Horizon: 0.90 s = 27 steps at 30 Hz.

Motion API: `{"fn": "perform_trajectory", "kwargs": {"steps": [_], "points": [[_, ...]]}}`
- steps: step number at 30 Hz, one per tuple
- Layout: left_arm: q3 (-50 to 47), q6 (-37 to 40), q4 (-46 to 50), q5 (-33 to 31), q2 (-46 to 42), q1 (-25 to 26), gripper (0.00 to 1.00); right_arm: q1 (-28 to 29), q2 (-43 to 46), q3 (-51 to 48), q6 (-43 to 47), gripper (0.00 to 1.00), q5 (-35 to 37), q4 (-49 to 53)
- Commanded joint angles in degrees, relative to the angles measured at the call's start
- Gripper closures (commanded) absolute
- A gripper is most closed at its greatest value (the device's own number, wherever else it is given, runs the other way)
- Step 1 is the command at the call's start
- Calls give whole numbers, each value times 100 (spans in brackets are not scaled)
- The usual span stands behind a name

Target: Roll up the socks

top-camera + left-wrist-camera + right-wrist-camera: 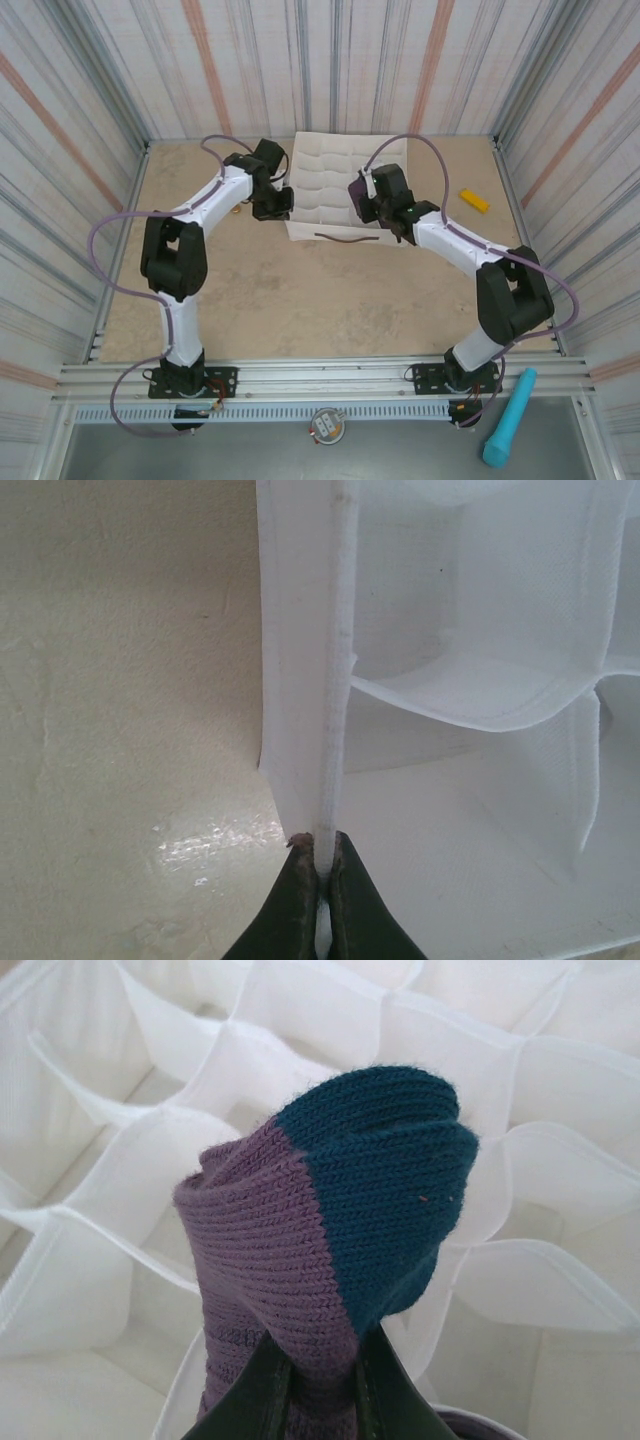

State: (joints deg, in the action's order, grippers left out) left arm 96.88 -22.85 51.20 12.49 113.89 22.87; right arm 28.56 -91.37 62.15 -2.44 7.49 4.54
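Right fingers (250,1400) pinch bundled socks (330,1230), hiding tray (520,1290) cells behind.

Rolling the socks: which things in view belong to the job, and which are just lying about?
Job:
socks, bunched in the shut right pincer
white tray, its wall pinched by the left pincer

Lying about:
yellow block
teal tube

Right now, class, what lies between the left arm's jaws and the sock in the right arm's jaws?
The white tray: its fabric cells span the gap up to the sock, as the top view shows.
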Motion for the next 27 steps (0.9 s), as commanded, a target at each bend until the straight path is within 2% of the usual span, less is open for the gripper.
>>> {"fn": "perform_trajectory", "kwargs": {"steps": [1,16,21,27], "points": [[-151,192,198,-87,-270,-72,100,149,72,-301,249,100,-40,-424],[-220,194,145,-13,-244,-94,100,563,435,-1190,353,100,402,-699],[-255,26,167,240,-200,-214,100,662,498,-1340,400,100,469,-576],[-516,-364,-40,819,-259,-363,100,854,654,-1969,297,94,674,-1296]]}}
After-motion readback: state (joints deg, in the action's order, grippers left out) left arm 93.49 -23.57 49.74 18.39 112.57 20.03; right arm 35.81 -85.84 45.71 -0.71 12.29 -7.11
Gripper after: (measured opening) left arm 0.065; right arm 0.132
